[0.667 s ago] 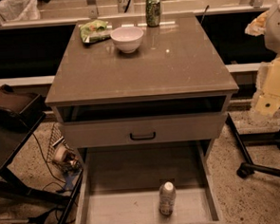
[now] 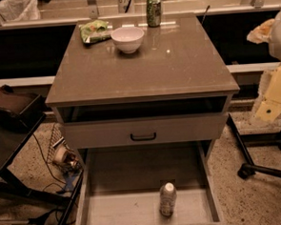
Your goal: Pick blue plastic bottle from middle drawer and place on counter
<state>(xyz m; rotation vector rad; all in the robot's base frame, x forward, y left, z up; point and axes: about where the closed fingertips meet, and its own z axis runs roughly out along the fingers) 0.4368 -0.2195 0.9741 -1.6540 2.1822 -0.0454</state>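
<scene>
Standing in the middle drawer (image 2: 119, 210) is the white-capped blue plastic bottle (image 2: 167, 199) — hand (image 2: 272, 104) far right, state unclear.

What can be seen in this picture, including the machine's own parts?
counter: one, grey-brown, top of the cabinet, centre
bowl: one, white, on the counter towards its back
snack bag: one, green, on the counter, left of the bowl
soda can: one, green, upright at the counter's back edge
drawer front: one, beige with a black handle, below the counter
middle drawer: one, grey-beige, pulled open, lowest in view
blue plastic bottle: one, clear with a white cap, in the middle drawer near its front
side table: one, dark, left of the cabinet
claw: one, pale yellow, far right, well away from the bottle
</scene>
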